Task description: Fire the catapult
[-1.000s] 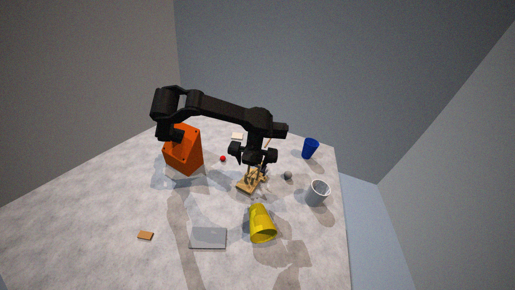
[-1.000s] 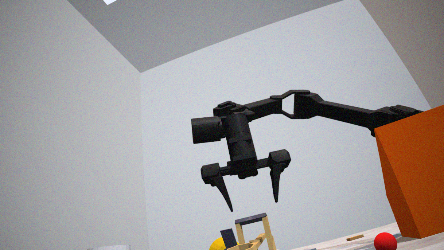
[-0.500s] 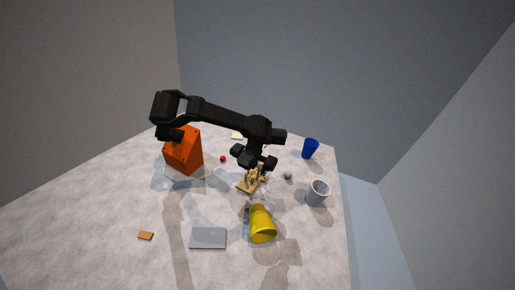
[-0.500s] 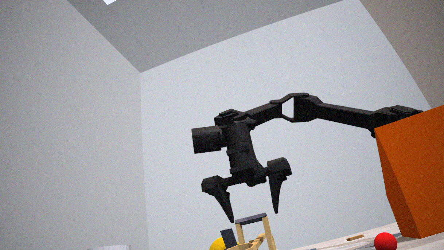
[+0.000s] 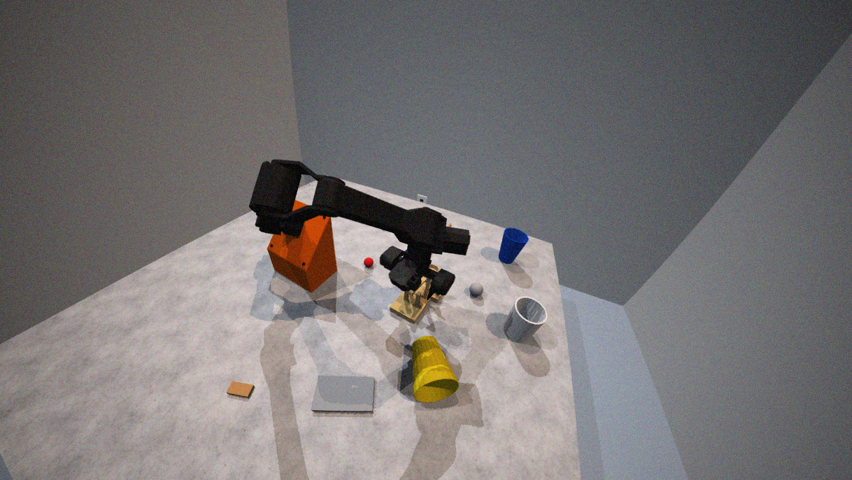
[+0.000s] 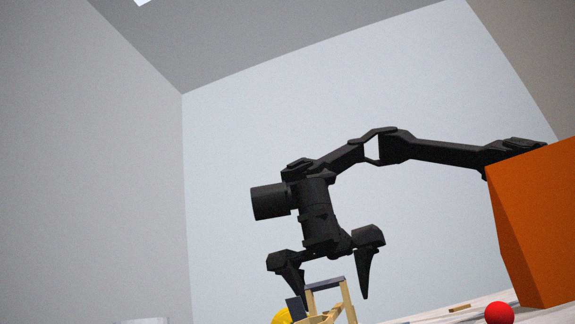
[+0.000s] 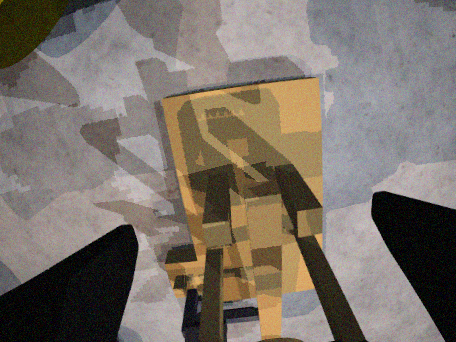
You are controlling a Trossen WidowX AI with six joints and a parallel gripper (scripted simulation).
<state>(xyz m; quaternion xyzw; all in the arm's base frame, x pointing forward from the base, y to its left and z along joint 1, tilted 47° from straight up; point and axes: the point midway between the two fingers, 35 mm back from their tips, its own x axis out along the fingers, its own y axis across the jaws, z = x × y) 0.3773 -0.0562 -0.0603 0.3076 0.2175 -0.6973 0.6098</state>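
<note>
We see the black arm [image 5: 369, 208] [image 6: 438, 152] reaching out over the table [image 5: 196, 357], above and beyond the big orange block [image 5: 303, 256] [image 6: 535, 225]. Its gripper [image 5: 418, 289] [image 6: 335, 303] [image 7: 255, 221] points down over the wooden catapult [image 5: 411, 306] [image 6: 349, 307] [image 7: 300, 115], and we find its fingers spread wide, released, with nothing gripped. In the wrist view the catapult's base and posts lie between the two fingertips, with space on either side, so the fingers straddle it without clasping it. The yellow cup [image 5: 431, 369] [image 6: 283, 315] lies on its side near the catapult. The white mug [image 5: 524, 320] stands upright on the far side of the gray ball [image 5: 476, 290] from the catapult, and the blue cup [image 5: 512, 245] stands beyond that ball too. The red ball [image 5: 368, 262] [image 6: 498, 312], the smallest, rests on the table between the orange block and the catapult, outside the fingers.
</note>
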